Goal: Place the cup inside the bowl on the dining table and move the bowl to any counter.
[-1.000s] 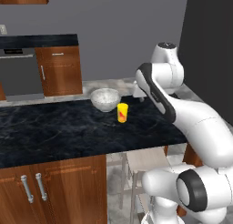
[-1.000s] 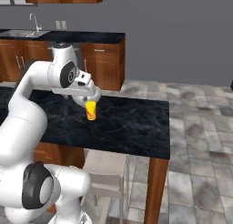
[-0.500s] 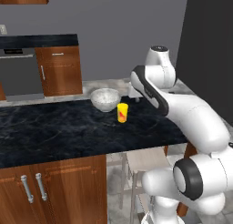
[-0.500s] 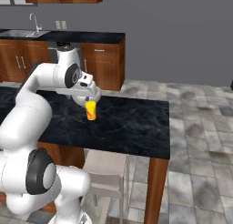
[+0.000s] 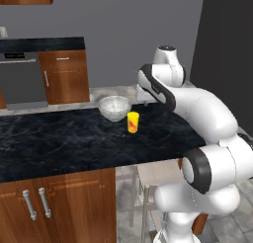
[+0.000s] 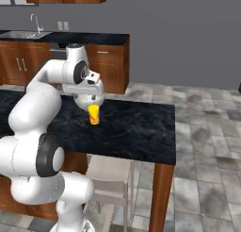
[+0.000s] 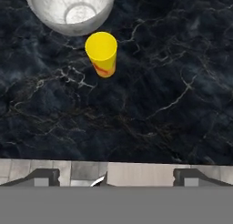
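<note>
The end effector (image 7: 116, 177) hangs above the near edge of the dining table's black marble worktop (image 7: 173, 104), its two dark fingertips (image 7: 43, 176) standing wide apart with nothing between them, so it is open and empty. In the hand view the worktop's edge and a strip of grey floor tile lie just past the tips. Farther along the marble the cup (image 7: 101, 53) stands upright, a yellow tumbler with a red-orange mark on its side, well clear of the fingertips and slightly left of their midline. Just beyond it, near but apart from it, sits the bowl (image 7: 68, 11), speckled whitish-grey and empty. From the left base view the cup (image 5: 132, 122) stands beside the bowl (image 5: 114, 107), with the white arm's wrist raised behind and to the right of them. In the right base view the cup (image 6: 94, 115) shows just below the hand. Beyond the table, the counter (image 5: 42, 43) runs along the wall.
</note>
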Robot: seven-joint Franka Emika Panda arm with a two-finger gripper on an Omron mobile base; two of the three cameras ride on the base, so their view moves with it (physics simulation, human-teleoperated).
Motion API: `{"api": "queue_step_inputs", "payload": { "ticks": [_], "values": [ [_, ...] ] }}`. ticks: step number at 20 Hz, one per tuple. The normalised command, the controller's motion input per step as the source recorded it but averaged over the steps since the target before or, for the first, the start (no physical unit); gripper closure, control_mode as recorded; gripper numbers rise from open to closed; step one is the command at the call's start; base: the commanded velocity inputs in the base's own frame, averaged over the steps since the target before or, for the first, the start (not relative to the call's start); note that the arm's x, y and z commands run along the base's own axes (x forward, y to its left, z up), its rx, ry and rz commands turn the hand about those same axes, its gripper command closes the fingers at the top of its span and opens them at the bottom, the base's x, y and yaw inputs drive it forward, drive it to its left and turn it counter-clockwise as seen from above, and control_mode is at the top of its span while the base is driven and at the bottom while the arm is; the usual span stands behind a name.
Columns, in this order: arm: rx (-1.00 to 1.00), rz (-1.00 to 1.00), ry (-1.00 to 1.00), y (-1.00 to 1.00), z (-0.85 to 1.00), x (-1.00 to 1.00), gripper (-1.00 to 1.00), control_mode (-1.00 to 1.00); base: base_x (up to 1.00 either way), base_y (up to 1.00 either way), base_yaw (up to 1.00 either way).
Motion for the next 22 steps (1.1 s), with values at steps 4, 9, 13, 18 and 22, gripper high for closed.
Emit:
{"api": "queue_step_inputs", "payload": {
  "ticks": [4, 9, 13, 18, 22],
  "values": [
    [0.00, 0.00, 0.00, 0.06, -0.09, 0.32, -1.00, -1.00, 0.00, 0.00, 0.00],
    [0.02, 0.00, 0.00, 0.07, -0.11, 0.27, -1.00, -1.00, 0.00, 0.00, 0.00],
    [0.05, 0.00, 0.00, 0.04, -0.09, 0.26, -1.00, -1.00, 0.00, 0.00, 0.00],
    [0.08, 0.00, 0.00, 0.00, -0.06, 0.27, -1.00, -1.00, 0.00, 0.00, 0.00],
    [0.09, 0.00, -0.01, 0.00, -0.08, 0.30, -1.00, -1.00, 0.00, 0.00, 0.00]
  ]
}}
